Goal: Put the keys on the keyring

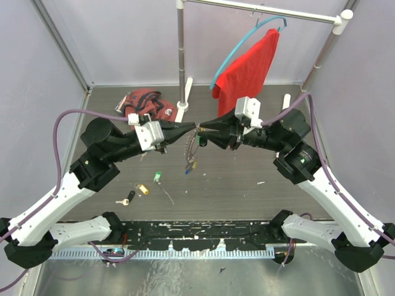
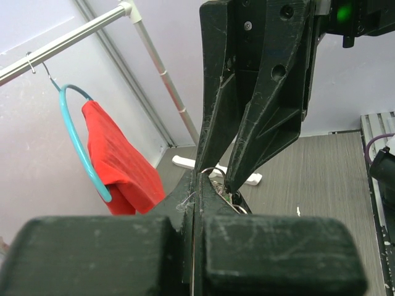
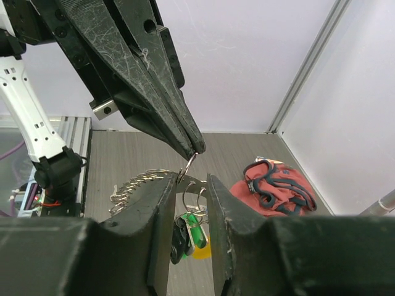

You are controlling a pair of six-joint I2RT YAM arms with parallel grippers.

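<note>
– Top external view, low in the frame: on the table (image 1: pixel 259 182), left of centre, a black key (image 1: pixel 128 198), a yellow key (image 1: pixel 142 189) and, just above them, a green key (image 1: pixel 157 177) are lying loose, each apart from the others and well apart from both claws.
– And mid-frame the arms are meeting tip to tip! What's the left gripper (image 3: pixel 195 147) doing?
– Pinching the keyring (image 3: pixel 188 166), fingers squeezed together on the wire. A chain (image 3: pixel 139 182) and a bunch of keys (image 3: pixel 192 235) are dangling below it.
– The right gripper (image 3: pixel 190 180)?
– Its fingers are sitting narrowly apart with ring wire between them; I cannot tell whether they're pressing on it.
– Further up?
– A red bundle (image 1: pixel 145 102) is lying upper left, and a red garment (image 1: pixel 250 65) is hanging from a blue hanger (image 1: pixel 237 46) on the rack (image 1: pixel 181 55).
</note>
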